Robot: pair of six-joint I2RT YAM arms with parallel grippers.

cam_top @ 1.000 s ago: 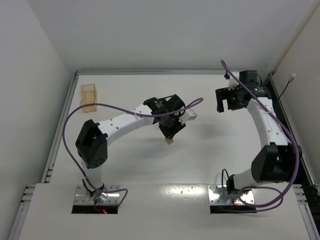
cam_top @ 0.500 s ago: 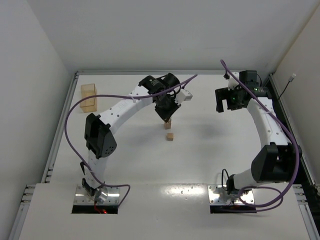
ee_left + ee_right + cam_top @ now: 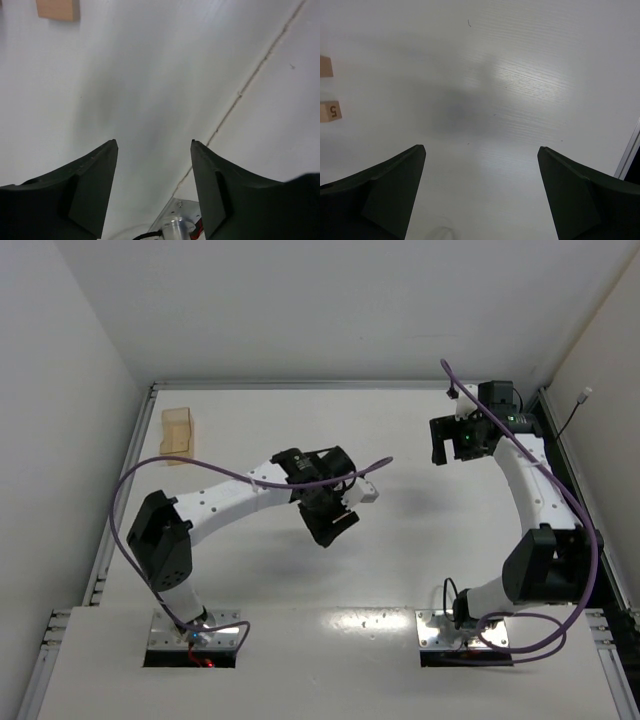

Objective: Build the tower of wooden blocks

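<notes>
No stacked tower shows. In the right wrist view two small tan cubes lie apart on the white table at the left edge, one plain point(image 3: 325, 66) and one marked "5" point(image 3: 330, 111). In the left wrist view one tan cube point(image 3: 57, 9) lies at the top left, far from the fingers. In the top view the left arm hides the cubes. My left gripper point(image 3: 335, 528) point(image 3: 154, 142) is open and empty above the table's middle. My right gripper point(image 3: 445, 450) point(image 3: 481, 147) is open and empty, held high at the far right.
A flat tan tray point(image 3: 179, 435) lies at the far left of the table. A raised rail point(image 3: 120, 500) runs along the table's left edge. A table seam point(image 3: 250, 82) and the left arm's base plate point(image 3: 175, 222) show in the left wrist view.
My left arm has swung back from the far middle toward the near side and now covers the spot where two cubes showed. The right arm has not moved.
</notes>
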